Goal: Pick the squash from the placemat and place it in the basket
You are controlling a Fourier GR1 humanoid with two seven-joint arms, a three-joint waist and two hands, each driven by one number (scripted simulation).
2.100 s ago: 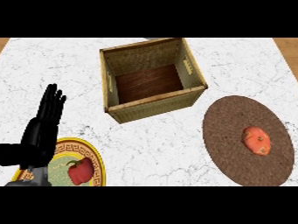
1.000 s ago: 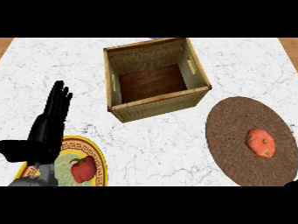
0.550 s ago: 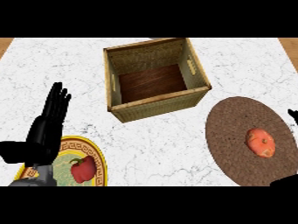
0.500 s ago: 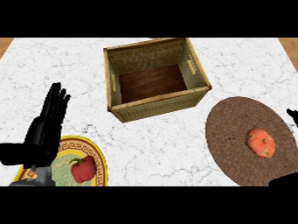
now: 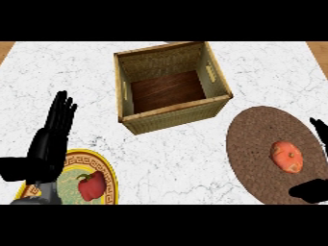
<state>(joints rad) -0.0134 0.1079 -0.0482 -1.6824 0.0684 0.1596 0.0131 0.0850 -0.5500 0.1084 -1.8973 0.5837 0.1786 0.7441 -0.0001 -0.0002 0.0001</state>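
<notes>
In the head view, the small orange squash (image 5: 288,156) lies on the right part of the round brown woven placemat (image 5: 255,139) on the white marbled table (image 5: 53,72), well apart from the square wicker basket with a dark wooden floor (image 5: 173,117) that stands up-left of it. The black right hand (image 5: 327,141) shows at the right edge just beside the squash, fingers straight, thumb spread, holding nothing; the black left hand (image 5: 47,149) rests open at lower left, fingers up, holding nothing, over the edge of a round yellow-rimmed plate (image 5: 108,175) bearing a red piece of produce (image 5: 90,186).
</notes>
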